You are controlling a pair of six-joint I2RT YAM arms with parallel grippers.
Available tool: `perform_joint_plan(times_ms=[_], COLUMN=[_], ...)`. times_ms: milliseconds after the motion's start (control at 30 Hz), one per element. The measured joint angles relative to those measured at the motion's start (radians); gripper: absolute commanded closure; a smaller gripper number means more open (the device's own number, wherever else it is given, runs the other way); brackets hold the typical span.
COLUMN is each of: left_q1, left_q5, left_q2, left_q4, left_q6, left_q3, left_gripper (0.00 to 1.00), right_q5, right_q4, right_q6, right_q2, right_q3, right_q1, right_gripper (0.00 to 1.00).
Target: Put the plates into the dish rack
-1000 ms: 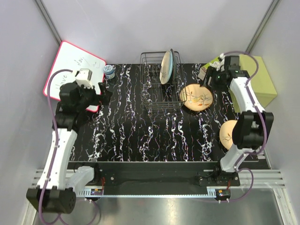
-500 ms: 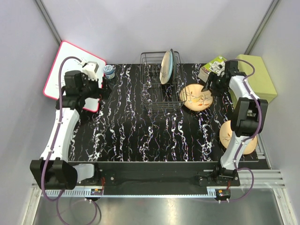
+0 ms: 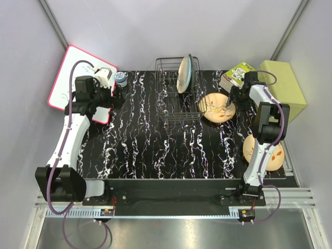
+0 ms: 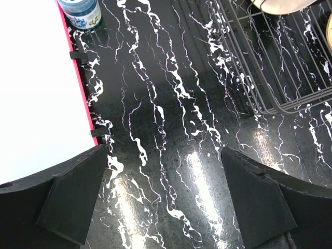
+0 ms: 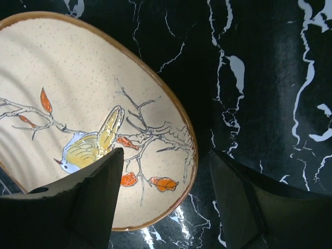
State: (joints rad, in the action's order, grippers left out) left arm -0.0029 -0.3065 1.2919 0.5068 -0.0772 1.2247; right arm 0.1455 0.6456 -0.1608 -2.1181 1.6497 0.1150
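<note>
The dish rack (image 3: pixel 174 98) stands at the back middle of the table. A beige and light blue plate (image 3: pixel 183 74) stands upright in it, with a dark plate's edge (image 3: pixel 193 70) right behind it. One orange-tan plate (image 3: pixel 215 109) with a branch and bird drawing lies flat to the right of the rack. My right gripper (image 3: pixel 231 101) is open low over that plate's right rim (image 5: pixel 78 104), one finger (image 5: pixel 91 202) over the plate, the other over the table. The second orange-tan plate (image 3: pixel 264 153) lies at the right front, partly hidden by the right arm. My left gripper (image 3: pixel 116 96) is open and empty.
A white board with a red rim (image 3: pixel 72 78) lies at the back left, next to a small blue jar (image 3: pixel 121 79). A green box (image 3: pixel 288 88) and a small packet (image 3: pixel 236 74) stand at the back right. The rack's corner (image 4: pixel 280 62) shows in the left wrist view.
My right gripper came down from the packet by the green box to the orange-tan plate's right rim. The left arm straightened and its gripper drew back a little toward the jar.
</note>
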Motion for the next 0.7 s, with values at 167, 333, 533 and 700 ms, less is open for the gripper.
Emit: perform_joint_plan(times_ms=[167, 333, 533, 700], left_q1=[0.000, -0.003, -0.008, -0.014], left_q5=[-0.001, -0.001, 0.000, 0.000], left_q2=[0.022, 0.051, 0.064, 0.064], left_q4=[-0.001, -0.003, -0.003, -0.003], left_q6=[0.000, 0.000, -0.001, -0.005], left_q3=[0.000, 0.000, 0.000, 0.005], left_gripper=[0.01, 0.01, 0.01, 0.01], right_q5=[-0.023, 0.014, 0.053, 0.157], right_q4=[-0.008, -0.029, -0.052, -0.097], right_q6=[0.008, 0.023, 0.033, -0.001], right_q2=[-0.029, -0.077, -0.084, -0.030], right_q3=[0.032, 0.048, 0.038, -0.034], right_q1=[0.000, -0.005, 0.001, 0.001], right_gripper=[0.29, 0.41, 1.00, 1.00])
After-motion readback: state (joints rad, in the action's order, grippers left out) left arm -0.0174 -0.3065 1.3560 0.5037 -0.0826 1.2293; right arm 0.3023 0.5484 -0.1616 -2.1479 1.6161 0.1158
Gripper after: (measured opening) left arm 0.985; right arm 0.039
